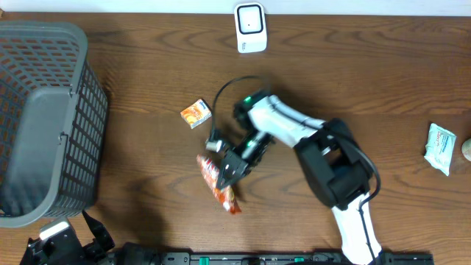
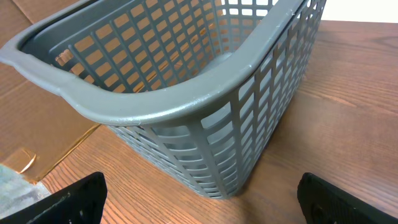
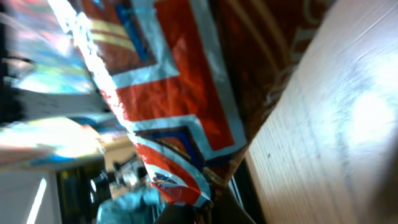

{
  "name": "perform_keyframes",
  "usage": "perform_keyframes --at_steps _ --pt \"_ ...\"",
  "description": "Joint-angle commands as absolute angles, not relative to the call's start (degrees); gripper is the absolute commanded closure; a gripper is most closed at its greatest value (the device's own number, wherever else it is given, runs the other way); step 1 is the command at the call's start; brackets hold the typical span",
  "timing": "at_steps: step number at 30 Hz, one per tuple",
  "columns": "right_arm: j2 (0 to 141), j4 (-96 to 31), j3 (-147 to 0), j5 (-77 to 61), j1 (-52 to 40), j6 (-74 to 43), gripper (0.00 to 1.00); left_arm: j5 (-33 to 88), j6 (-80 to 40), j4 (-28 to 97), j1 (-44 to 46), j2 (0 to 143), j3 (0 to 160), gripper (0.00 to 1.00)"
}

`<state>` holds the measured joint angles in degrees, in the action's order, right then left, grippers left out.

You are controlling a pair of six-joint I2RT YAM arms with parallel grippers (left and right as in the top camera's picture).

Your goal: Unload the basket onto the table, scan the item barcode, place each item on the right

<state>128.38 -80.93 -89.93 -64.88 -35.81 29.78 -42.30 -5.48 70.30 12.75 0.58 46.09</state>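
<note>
The item is a red-orange snack packet [image 1: 219, 184] lying low over the table just left of centre. My right gripper [image 1: 228, 170] reaches in from the right and is shut on the packet's middle. In the right wrist view the crinkled packet [image 3: 168, 99] fills the frame, pinched at the bottom by the right gripper [image 3: 208, 213]. I cannot tell whether the packet rests on the wood or hangs just above it. A white scanner [image 1: 250, 28] stands at the table's far edge. In the left wrist view my left gripper [image 2: 204, 198] stands open and holds nothing, high at the near left beside the basket.
A large grey mesh basket [image 1: 44, 110] takes up the left side, and its corner [image 2: 224, 81] is close in front of the left gripper. A small orange box [image 1: 196, 113] lies above the packet. A white pouch [image 1: 440, 147] sits at the far right.
</note>
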Motion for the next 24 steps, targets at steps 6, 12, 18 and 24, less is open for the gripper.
perform_keyframes --at_steps 6,12,18,24 --pt "128.81 -81.25 -90.26 -79.85 -27.07 40.40 0.99 -42.61 -4.73 70.32 12.56 0.16 46.13 0.02" --pt "128.81 -81.62 -90.24 -75.81 -25.89 50.50 0.99 -42.61 -4.73 70.32 12.56 0.16 46.13 0.02" --pt "129.32 -79.02 -86.56 -71.48 -28.32 53.82 0.99 -42.63 -4.73 70.32 12.56 0.16 46.13 0.02" --pt "131.41 -67.70 -83.15 -62.74 -30.41 38.87 0.98 -42.61 -4.73 70.32 12.56 0.16 46.13 0.02"
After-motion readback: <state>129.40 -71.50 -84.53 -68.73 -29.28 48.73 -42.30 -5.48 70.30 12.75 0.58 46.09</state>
